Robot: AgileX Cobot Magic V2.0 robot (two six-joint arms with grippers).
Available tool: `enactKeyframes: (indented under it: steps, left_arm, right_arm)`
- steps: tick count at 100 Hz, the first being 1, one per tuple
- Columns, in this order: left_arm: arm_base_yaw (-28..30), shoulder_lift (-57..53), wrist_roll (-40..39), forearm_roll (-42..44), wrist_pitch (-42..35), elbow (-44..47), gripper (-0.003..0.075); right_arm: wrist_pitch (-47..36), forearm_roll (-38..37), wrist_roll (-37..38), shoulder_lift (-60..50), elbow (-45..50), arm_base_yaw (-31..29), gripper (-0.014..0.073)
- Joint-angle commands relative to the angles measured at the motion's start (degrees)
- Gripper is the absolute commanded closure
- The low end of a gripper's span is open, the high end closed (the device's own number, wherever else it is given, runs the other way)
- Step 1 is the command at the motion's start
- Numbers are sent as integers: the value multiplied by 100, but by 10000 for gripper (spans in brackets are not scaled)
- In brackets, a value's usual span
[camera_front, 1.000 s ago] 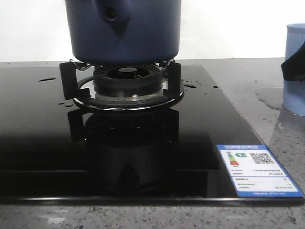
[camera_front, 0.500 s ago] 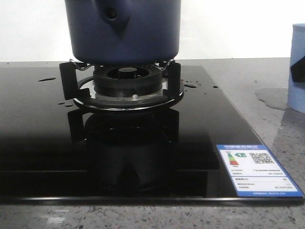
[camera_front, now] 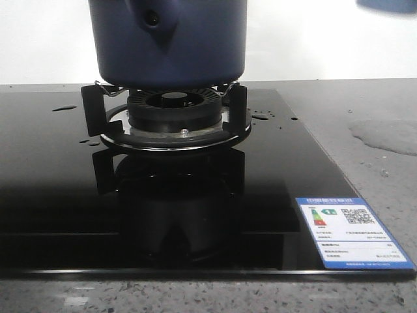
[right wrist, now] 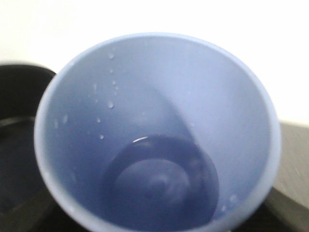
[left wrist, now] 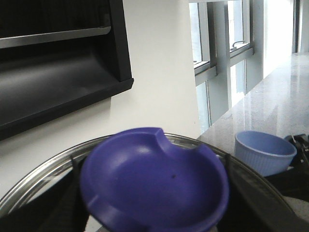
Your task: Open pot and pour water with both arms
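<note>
Jaws of both arms are mostly hidden, but both pairs are evidently pinching, the left a lid's knob and the right a cup. In the left wrist view a blue-violet knob [left wrist: 154, 181] fills the foreground, seated on a glass lid with a shiny metal rim [left wrist: 43, 171]; dark gripper parts flank the knob low on both sides, fingertips not visible. Beyond the lid, a pale blue ribbed cup [left wrist: 264, 152] shows over a speckled stone counter [left wrist: 275, 94], with a white wall and windows behind. The right wrist view looks straight down into the same cup, a shallow pool of water [right wrist: 161, 181] at its bottom and droplets on its inner wall. In the front view only the cup's underside shows at the upper right corner, clear of the counter. The pot [camera_front: 168, 42] sits on the burner's black pan supports [camera_front: 92, 107], centred over the burner ring [camera_front: 172, 107] on a glossy black cooktop [camera_front: 58, 189]. A puddle [camera_front: 384, 137] lies on the counter to the right, small droplets near the burner, an energy label [camera_front: 352, 231] at the cooktop's front right corner.
</note>
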Motion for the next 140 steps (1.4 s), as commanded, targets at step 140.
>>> enactKeyframes:
  steps: [140]
  left_arm:
    - [10, -137, -210, -487, -185, -218, 374]
  right_arm:
    - [1945, -4367, -1201, 2955, -4426, 1153, 389]
